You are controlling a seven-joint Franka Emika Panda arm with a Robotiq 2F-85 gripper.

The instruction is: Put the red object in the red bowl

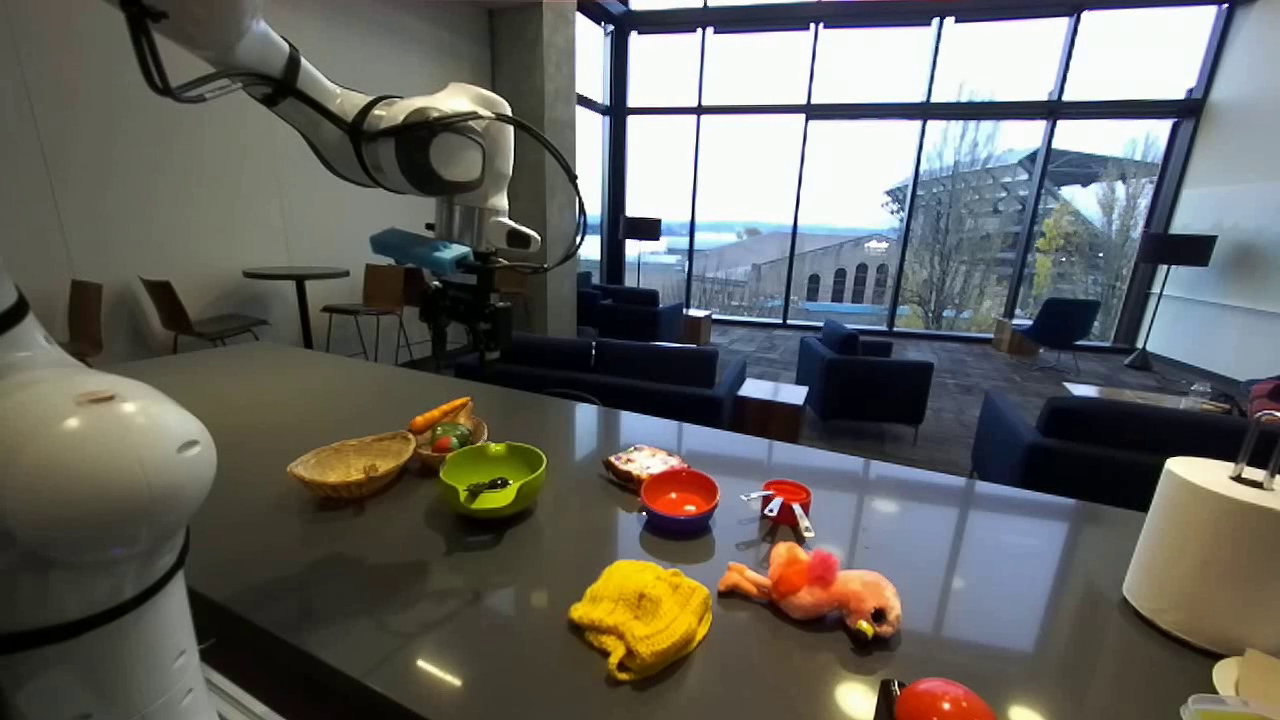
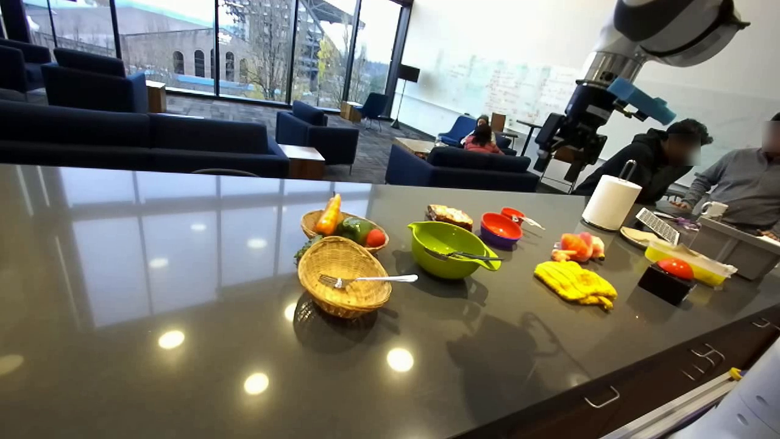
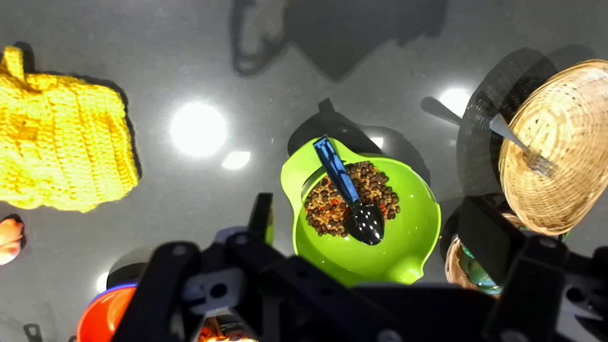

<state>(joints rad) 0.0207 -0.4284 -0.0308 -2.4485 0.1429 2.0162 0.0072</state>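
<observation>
While my gripper [image 3: 373, 218] hung above the counter [image 2: 219, 329], its fingers [image 3: 260, 211] stood wide apart. One red bowl [image 1: 680, 490], purple outside (nested pair or two-tone, couldn't tell), sat there just beside one bread-like slice [image 1: 640, 460]. Counted: one green bowl [image 3: 418, 228] with one spoon [image 3: 365, 223] in it, two wicker baskets [image 3: 570, 123], one fork [image 2: 384, 278], one yellow cloth [image 3: 71, 142], one plush flamingo [image 1: 850, 595]. Red measuring cups [image 1: 790, 495] overlapped, number unclear. Wrist view: bottom edge cut the red bowl, my gripper hid part of one basket. In an exterior view, one red dome [image 1: 940, 698] was cut off.
</observation>
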